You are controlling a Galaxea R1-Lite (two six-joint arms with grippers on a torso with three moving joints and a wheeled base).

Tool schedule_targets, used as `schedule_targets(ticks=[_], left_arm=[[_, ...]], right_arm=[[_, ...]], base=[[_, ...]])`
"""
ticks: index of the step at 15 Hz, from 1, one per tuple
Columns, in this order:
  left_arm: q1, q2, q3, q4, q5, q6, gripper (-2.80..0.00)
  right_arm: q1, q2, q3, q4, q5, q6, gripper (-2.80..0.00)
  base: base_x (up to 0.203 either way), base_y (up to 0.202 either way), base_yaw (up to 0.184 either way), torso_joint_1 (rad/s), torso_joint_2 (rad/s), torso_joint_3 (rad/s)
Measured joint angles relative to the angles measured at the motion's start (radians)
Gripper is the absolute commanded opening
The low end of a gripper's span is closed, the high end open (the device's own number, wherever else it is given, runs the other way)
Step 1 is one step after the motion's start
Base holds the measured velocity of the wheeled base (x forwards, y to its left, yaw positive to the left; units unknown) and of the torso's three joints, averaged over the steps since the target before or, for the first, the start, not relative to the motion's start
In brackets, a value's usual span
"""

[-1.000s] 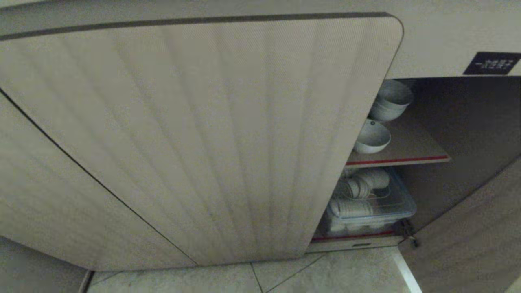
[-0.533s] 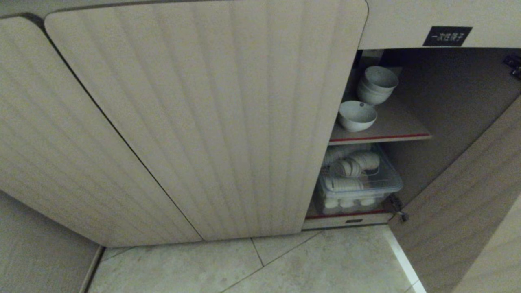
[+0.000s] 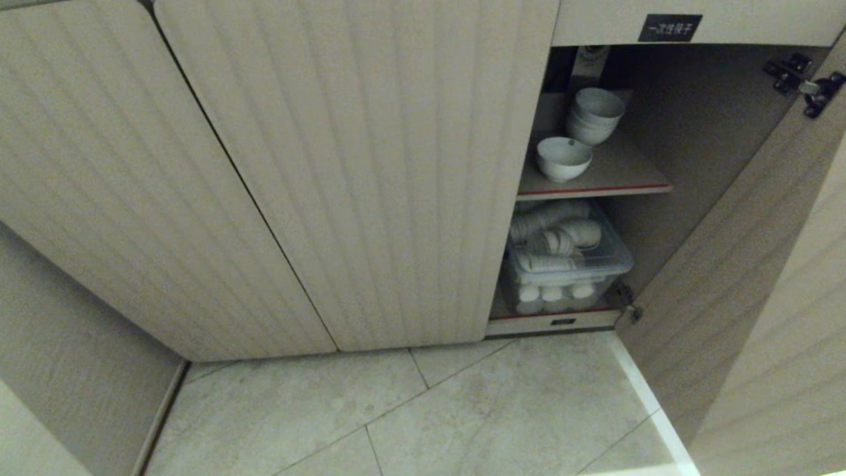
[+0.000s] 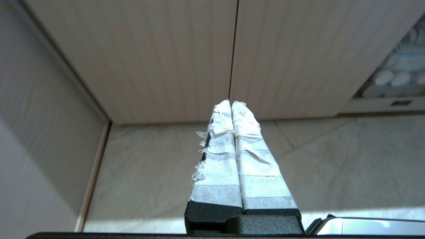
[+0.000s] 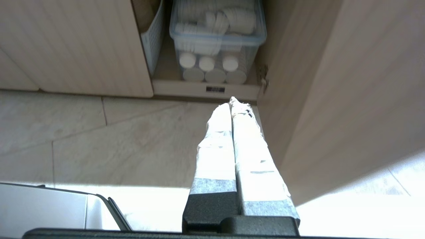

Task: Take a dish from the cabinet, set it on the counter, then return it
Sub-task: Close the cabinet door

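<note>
Both hands, left hand (image 4: 231, 102) and right hand (image 5: 229, 101), each closed, seemingly near the open cabinet (image 3: 370, 165)

cabinet (image 3: 370, 165) right bay: bowls (image 3: 564, 158) on shelf (image 3: 621, 178); bin (image 3: 568, 264) below; door (image 3: 727, 264) rightward

Head camera looks steeply down at the cabinet (image 3: 370, 165) from close. Both wrist cameras sit low, facing its base; the right shares the clear bin (image 5: 217, 39).

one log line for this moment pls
phase: backing away | cabinet: right door open | single bowl: on shelf | left gripper: shut, empty | right gripper: shut, empty
</note>
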Motion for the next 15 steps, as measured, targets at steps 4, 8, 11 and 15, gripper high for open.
schedule_targets(ticks=[4,8,11,15], left_arm=[[0.000,0.000,0.000,0.001,0.000,0.000,-2.80],[0.000,0.000,0.000,0.000,0.000,0.000,-2.80],[0.000,0.000,0.000,0.000,0.000,0.000,-2.80],[0.000,0.000,0.000,0.000,-0.001,0.000,-2.80]], right_arm=[[0.000,0.000,0.000,0.000,0.000,0.000,-2.80],[0.000,0.000,0.000,0.000,0.000,0.000,-2.80],[0.000,0.000,0.000,0.000,0.000,0.000,-2.80],[0.000,0.000,0.000,0.000,0.000,0.000,-2.80]], base=[[-0.189,0.000,0.004,0.004,0.00,0.002],[-0.178,0.000,0.001,-0.001,0.00,0.005],[0.000,0.000,0.000,0.000,0.00,0.000],[0.000,0.000,0.000,0.000,0.00,0.000]])
